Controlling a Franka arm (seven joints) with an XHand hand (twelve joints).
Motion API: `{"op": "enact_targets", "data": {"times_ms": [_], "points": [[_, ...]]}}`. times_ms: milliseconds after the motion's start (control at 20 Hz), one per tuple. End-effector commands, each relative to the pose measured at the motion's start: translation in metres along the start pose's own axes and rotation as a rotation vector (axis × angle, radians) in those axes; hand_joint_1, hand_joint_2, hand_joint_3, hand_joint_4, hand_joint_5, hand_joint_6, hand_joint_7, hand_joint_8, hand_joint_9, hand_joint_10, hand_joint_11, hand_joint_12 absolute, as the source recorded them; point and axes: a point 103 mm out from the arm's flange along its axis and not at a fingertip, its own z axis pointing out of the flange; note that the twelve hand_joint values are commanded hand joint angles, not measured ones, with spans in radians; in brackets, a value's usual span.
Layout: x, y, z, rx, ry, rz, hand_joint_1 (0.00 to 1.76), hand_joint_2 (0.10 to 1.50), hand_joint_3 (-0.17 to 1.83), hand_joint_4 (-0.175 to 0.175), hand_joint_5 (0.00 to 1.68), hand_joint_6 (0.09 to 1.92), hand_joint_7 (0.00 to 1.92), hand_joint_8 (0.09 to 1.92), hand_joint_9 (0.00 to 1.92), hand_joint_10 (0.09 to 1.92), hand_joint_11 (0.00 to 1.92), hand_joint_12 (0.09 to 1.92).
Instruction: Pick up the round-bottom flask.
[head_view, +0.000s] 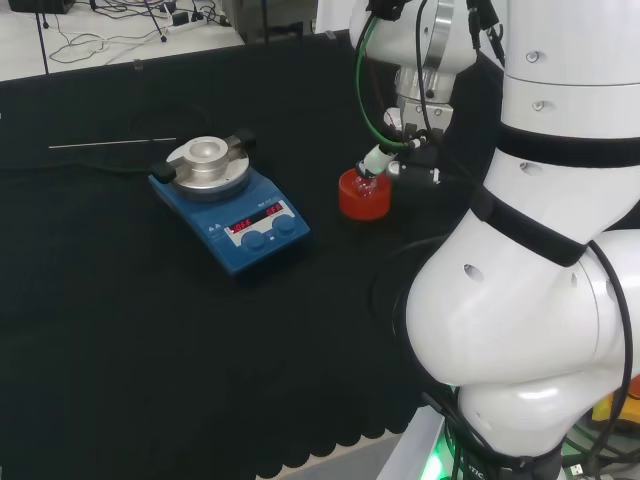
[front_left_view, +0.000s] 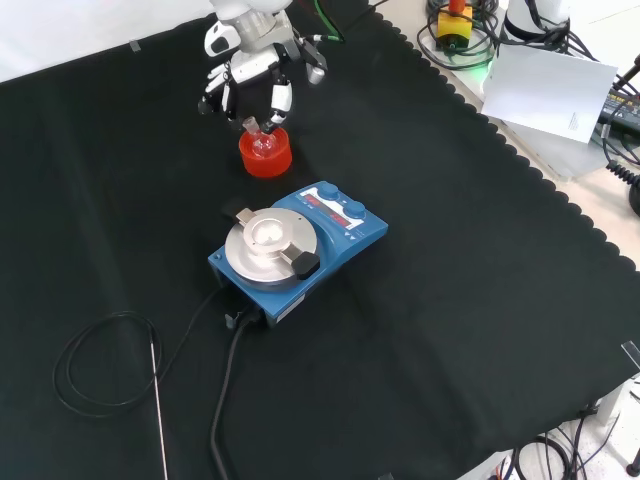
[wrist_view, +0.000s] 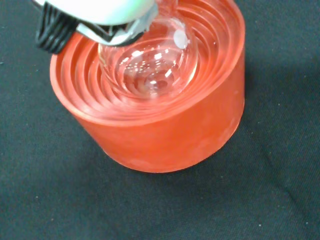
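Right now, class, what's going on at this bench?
A robot arm has its hand over a clear round-bottom flask that sits in a red ribbed stand. In the front view the fingers reach down around the flask's neck; whether they actually grip it cannot be told, and the flask is not yet lifted. A blue stirrer plate stands nearby on the black cloth, untouched.

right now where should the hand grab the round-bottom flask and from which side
Probably by the neck, from above. The round-bottom flask sits with its bulb sunk in the red ribbed stand, so the stand's wall blocks a sideways grip on the bulb. In the front view the neck pokes up above the stand, and the hand already hangs over it, fingers pointing down around it.
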Motion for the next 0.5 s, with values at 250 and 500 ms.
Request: {"op": "enact_targets", "data": {"times_ms": [250,500], "points": [[0.000,-0.003,-0.007,-0.098,-0.040,-0.029,1.12,0.63,0.75,0.153,1.23,0.79,0.29,0.62,0.48,0.63,0.21,1.37],[0.040,-0.020,-0.008,-0.101,-0.053,-0.020,1.12,0.61,0.80,0.144,1.23,0.82,0.31,0.62,0.51,0.61,0.23,1.36]]}}
